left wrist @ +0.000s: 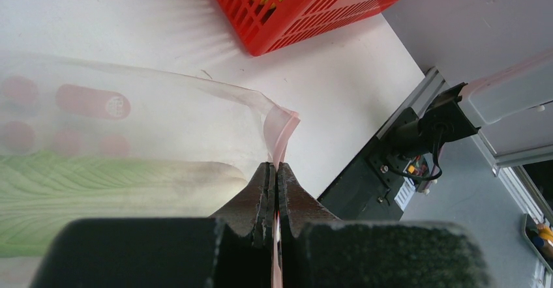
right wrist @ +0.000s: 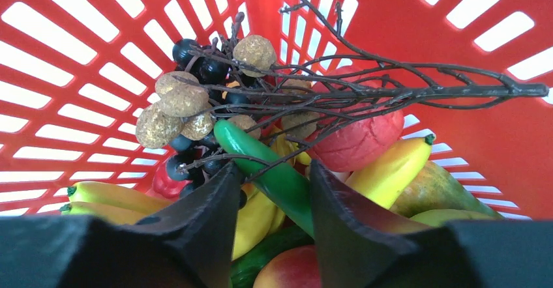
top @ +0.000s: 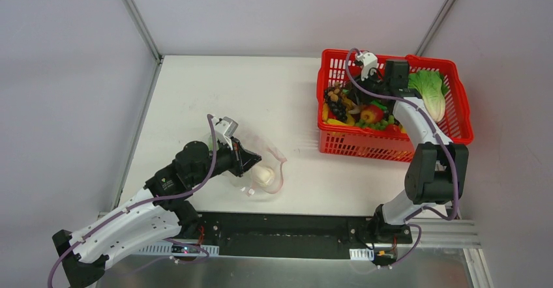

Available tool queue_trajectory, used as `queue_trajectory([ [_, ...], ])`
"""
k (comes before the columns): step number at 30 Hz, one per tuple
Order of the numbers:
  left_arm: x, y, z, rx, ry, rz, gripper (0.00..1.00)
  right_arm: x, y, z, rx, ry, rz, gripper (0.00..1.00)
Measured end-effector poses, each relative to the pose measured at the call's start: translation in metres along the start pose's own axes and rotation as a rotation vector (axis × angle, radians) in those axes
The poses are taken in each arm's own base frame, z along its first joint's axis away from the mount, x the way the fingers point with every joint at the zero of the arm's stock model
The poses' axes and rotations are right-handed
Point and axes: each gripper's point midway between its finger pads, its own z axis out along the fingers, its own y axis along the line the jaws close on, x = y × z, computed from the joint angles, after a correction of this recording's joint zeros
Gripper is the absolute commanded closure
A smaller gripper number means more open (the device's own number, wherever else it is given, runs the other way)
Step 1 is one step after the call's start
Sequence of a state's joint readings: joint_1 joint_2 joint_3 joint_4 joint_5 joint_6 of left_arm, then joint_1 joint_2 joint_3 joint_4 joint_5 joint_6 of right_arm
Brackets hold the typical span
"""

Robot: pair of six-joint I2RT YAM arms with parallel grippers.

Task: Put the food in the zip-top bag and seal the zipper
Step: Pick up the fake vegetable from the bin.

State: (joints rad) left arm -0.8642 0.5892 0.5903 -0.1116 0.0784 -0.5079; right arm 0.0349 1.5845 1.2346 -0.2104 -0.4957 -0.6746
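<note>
Red mesh of the basket [right wrist: 98,73] walls in the right gripper [right wrist: 275,174], which is down among the heaped food. The green vegetable [right wrist: 261,161] lies directly between its fingers, so the piece needs no seeking. Its long axis slants from upper left to lower right in the wrist view, oblique to the line on which the jaws close. I judge the grip will land a little skewed and may turn the piece. The jaws stand partly apart, straddling it. The right finger looks to touch it, but a sliver of banana [right wrist: 254,219] shows beside the left finger, so it is not clamped yet. A bare twig [right wrist: 424,94] carrying dark grapes [right wrist: 212,72] lies across the top and could snag on a lift.

The right arm rises from its base, folds at the elbow and reaches forward over the basket's near wall, with the wrist dipped inward.

The bag [top: 272,152] lies on the table [top: 215,92], well apart to the left of the basket, with a white piece [top: 263,175] inside. The left gripper [left wrist: 275,167] is clenched on the zipper [left wrist: 285,128] at the mouth edge, its arm stretched high above the table from the near left corner. The right arm is the one at the food, and its carry would run leftward to the bag's mouth.
</note>
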Motion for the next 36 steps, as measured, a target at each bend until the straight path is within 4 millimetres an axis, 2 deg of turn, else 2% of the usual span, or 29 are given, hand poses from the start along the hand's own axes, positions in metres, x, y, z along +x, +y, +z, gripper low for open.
queue_trajectory([
  [5,0.000,0.000,0.000,0.000,0.000,0.000,1.00,-0.006,-0.004,-0.002,0.009,-0.009,-0.038,0.78],
  [8,0.000,0.000,0.000,0.000,0.000,0.000,1.00,-0.014,-0.007,-0.004,0.024,-0.030,-0.056,0.82],
  [11,0.000,0.000,0.000,0.000,0.000,0.000,1.00,-0.028,-0.006,-0.015,0.040,-0.071,-0.072,0.83],
  [18,0.003,0.002,0.004,-0.009,0.017,-0.001,1.00,-0.084,0.025,-0.081,0.059,-0.300,-0.126,0.82],
  [21,0.003,0.002,0.004,-0.010,0.018,-0.002,1.00,-0.104,0.040,-0.106,0.048,-0.395,-0.142,0.86],
  [25,0.001,0.001,0.004,-0.005,0.010,-0.002,1.00,-0.114,0.055,-0.122,0.026,-0.481,-0.133,0.88],
  [27,0.001,0.000,0.004,-0.004,0.007,-0.002,1.00,-0.115,0.062,-0.127,0.010,-0.523,-0.120,0.96],
  [31,0.000,0.000,0.003,-0.001,0.001,-0.002,1.00,-0.122,0.080,-0.143,-0.023,-0.629,-0.100,0.96],
  [36,-0.001,0.000,0.003,-0.006,-0.002,-0.009,1.00,-0.154,0.108,-0.180,-0.066,-0.809,-0.137,0.97],
])
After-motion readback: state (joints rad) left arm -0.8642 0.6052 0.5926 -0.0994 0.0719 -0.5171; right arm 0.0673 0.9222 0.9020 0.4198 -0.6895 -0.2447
